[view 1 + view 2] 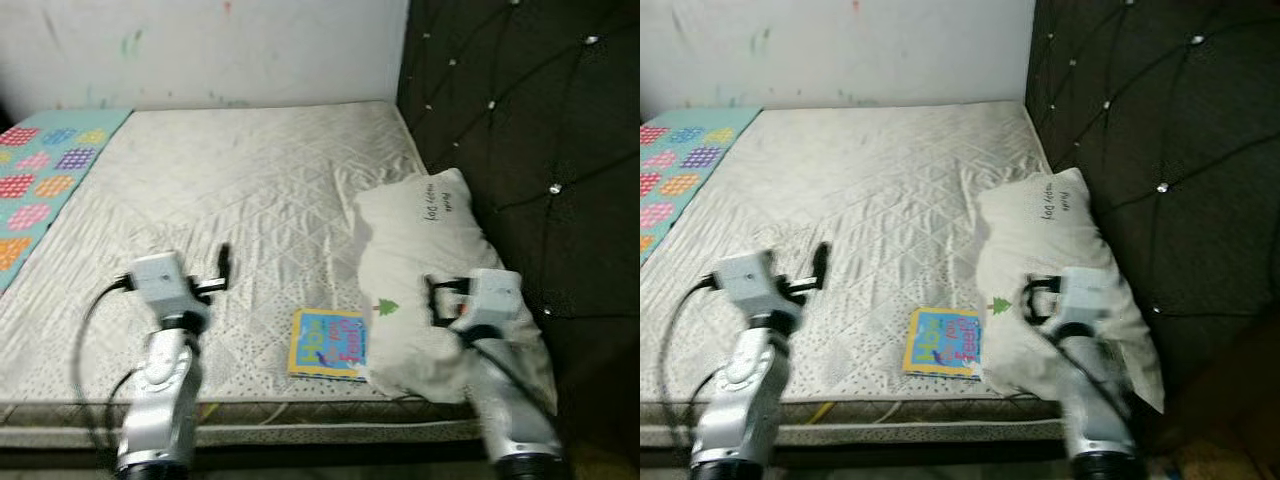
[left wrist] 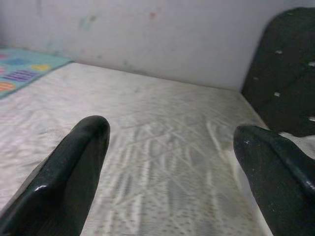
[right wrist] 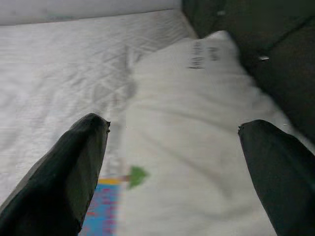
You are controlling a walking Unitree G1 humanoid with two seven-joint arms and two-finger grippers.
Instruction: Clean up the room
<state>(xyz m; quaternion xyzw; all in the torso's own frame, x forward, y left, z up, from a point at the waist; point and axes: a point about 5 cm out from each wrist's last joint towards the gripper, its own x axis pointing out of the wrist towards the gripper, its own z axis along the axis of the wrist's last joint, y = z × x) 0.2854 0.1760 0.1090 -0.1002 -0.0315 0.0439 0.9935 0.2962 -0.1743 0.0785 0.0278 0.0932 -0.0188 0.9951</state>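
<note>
A: Mattress (image 1: 230,190) col?
B: Off-white, quilted diamond stitch. Pillow (image 1: 430,270) white w/ small green tree print + dark script.
A: Book (image 1: 328,344)?
B: Blue cover, yellow edge, pink bits. Blanket (image 1: 40,185) teal w/ multicolour patches. Headboard (image 1: 530,130) dk brown, tufted.

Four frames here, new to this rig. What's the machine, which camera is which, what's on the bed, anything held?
It is a humanoid robot with two silver arms, each ending in two black fingers. The two wide pictures come from its head camera, looking down at a bed. The other two come from wrist cameras, looking along each gripper's fingers. On the quilted mattress lie a white pillow against the dark tufted headboard, a colourful book beside the pillow, and a patterned blanket at the far left. The left gripper and right gripper are both open, holding nothing.
</note>
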